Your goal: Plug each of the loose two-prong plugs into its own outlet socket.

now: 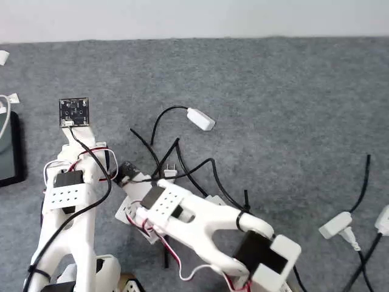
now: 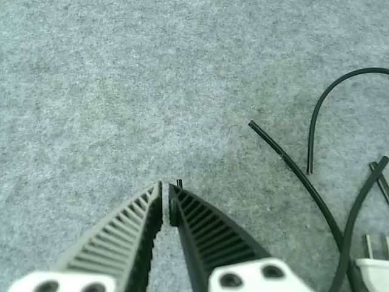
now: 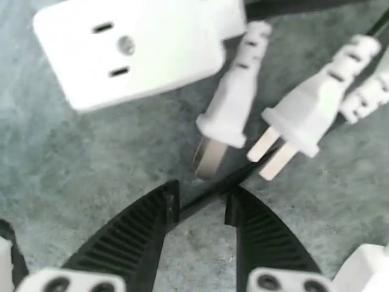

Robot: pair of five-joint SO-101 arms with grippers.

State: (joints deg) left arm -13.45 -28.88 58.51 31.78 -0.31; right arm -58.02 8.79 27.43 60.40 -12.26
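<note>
My right gripper [image 3: 200, 204] hangs open just above the carpet, and a thin black cable [image 3: 213, 190] crosses between its fingertips. Past the tips lie two white two-prong plugs, one with dark prongs [image 3: 234, 100] and one with pale prongs [image 3: 307, 112]. A white outlet socket block [image 3: 130, 52] rests beyond them, its slots facing up. My left gripper [image 2: 165, 196] is shut with nothing in it over bare carpet. A white plug [image 2: 374, 267] with two prongs lies off to its side. In the high view, further white plugs lie at the centre [image 1: 200, 118] and far right [image 1: 336, 225].
Black cables [image 1: 182, 161] tangle across the grey carpet between the two arms, and several loose ends [image 2: 292, 164] lie near the left gripper. A dark device [image 1: 9, 149] sits at the left edge. A white block [image 3: 364, 267] lies close beside the right gripper.
</note>
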